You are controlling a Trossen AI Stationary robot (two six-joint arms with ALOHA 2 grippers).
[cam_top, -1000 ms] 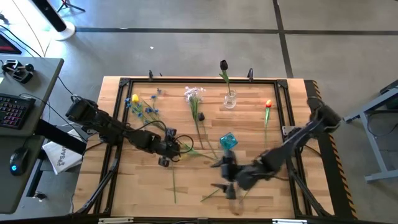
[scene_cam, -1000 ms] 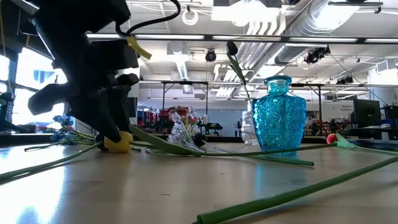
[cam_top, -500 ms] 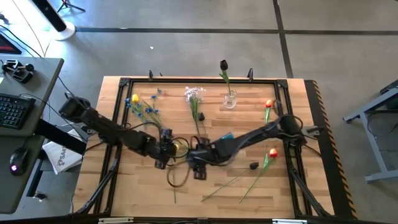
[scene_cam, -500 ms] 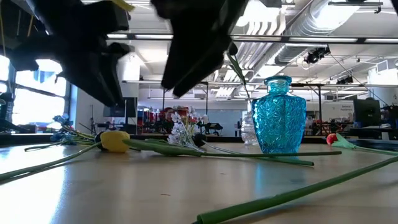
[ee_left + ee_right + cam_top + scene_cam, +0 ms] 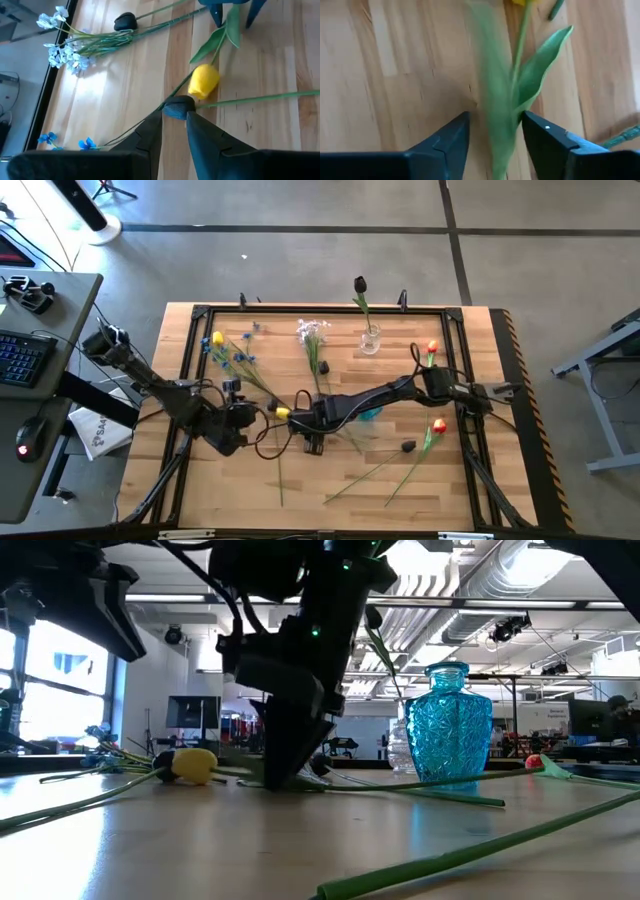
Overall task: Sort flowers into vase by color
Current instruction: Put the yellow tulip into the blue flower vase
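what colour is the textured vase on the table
Bright blue, clearest in the low view.

A lab or workshop hall.
Bare ducts (image 5: 470,575) and strip lights (image 5: 250,600) run overhead; a concrete floor (image 5: 300,250) surrounds the wooden table (image 5: 230,490), with a keyboard (image 5: 20,360) on a desk (image 5: 75,290) beside it.

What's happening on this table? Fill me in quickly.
The right gripper is down at mid-table, open, its fingers astride the stem and leaf of the yellow flower. The left gripper hovers above and to one side of that flower's head. A black flower stands in the clear vase at the far edge. The other flowers lie loose on the table.
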